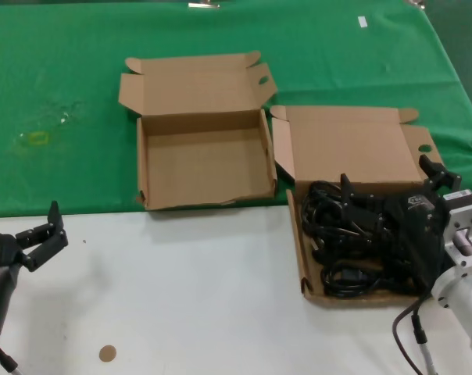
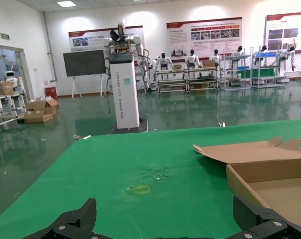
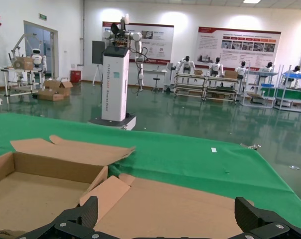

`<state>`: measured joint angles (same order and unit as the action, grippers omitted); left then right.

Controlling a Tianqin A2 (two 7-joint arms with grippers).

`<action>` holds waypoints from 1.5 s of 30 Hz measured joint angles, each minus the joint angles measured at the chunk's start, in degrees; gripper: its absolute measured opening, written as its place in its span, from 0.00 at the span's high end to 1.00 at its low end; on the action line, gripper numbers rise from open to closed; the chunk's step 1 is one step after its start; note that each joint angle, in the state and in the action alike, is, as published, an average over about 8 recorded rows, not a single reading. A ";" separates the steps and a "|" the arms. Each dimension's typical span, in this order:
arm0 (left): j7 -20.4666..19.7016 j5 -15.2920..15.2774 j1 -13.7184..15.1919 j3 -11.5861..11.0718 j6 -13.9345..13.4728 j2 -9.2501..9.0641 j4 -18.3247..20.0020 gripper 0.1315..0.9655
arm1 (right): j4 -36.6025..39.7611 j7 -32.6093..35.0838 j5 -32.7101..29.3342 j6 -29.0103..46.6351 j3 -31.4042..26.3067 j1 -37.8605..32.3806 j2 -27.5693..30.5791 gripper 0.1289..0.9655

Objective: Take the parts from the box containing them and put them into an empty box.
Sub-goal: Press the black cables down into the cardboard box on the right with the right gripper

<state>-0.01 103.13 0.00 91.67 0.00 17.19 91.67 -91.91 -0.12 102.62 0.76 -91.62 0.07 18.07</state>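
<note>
Tabletop (image 1: pixel 181 297): white near edge, green cloth (image 1: pixel 64 86) over the far part; cloth creased, with a yellowish mark ahead of the left hand. Small brown disc (image 1: pixel 106 353) on the white surface just beside the left arm.

Left hand (image 1: pixel 42 234): black, parked low over the white near edge, fingers spread, holding nothing. Fingertips (image 2: pixel 85 214) visible at the foot of the left wrist view, wide apart.

Right hand (image 1: pixel 392 199): black, lowered over the shallow brown cardboard box with a small round hole in its lid flap (image 1: pixel 357 148), directly above the tangle of thin black power cables with chunky plugs (image 1: pixel 345 250). Fingers spread, tips wide apart in the right wrist view (image 3: pixel 88 211); contact with a cable cannot be told. Cables all lying inside this box, beneath and just inboard of the right hand.

Second shallow brown cardboard box with an oval hole in its lid flap (image 1: pixel 201 164): well apart from the left hand, ahead and toward the right hand; interior bare, lid folded back flat on the cloth. Boxes side by side, near corners almost touching.

Room beyond the tabletop: glossy green floor (image 2: pixel 190 114), white walls with printed display boards (image 3: pixel 237 42), white pillar-like robot stand (image 2: pixel 124 89), humanoid robots on racks (image 3: pixel 215 79), cardboard cartons near a doorway (image 2: pixel 38 109).
</note>
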 joint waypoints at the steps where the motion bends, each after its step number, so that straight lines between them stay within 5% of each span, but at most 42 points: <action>1: 0.00 0.00 0.00 0.00 0.00 0.00 0.00 0.01 | 0.00 0.00 0.00 0.00 0.00 0.00 0.00 0.00; 14: 0.00 0.00 0.00 0.00 0.00 0.00 0.00 0.10 | 0.08 0.27 -0.28 0.02 -0.04 -0.05 -0.09 0.00; 22: 0.00 -0.01 0.00 0.00 0.00 0.00 0.00 0.28 | -0.48 -0.14 0.76 -1.29 -2.06 0.01 2.80 0.00; 26: 0.00 -0.01 0.00 0.00 0.00 0.00 0.00 0.28 | -1.48 -0.63 2.86 -2.77 -4.30 0.21 6.84 0.00; 45: 0.00 -0.01 0.00 0.00 0.00 0.00 0.00 0.79 | -6.59 -11.06 14.67 0.28 -18.70 -2.93 35.32 0.00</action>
<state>-0.01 103.13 0.00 91.68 0.00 17.19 91.67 -98.50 -11.18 117.28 1.05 -110.32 -2.86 53.39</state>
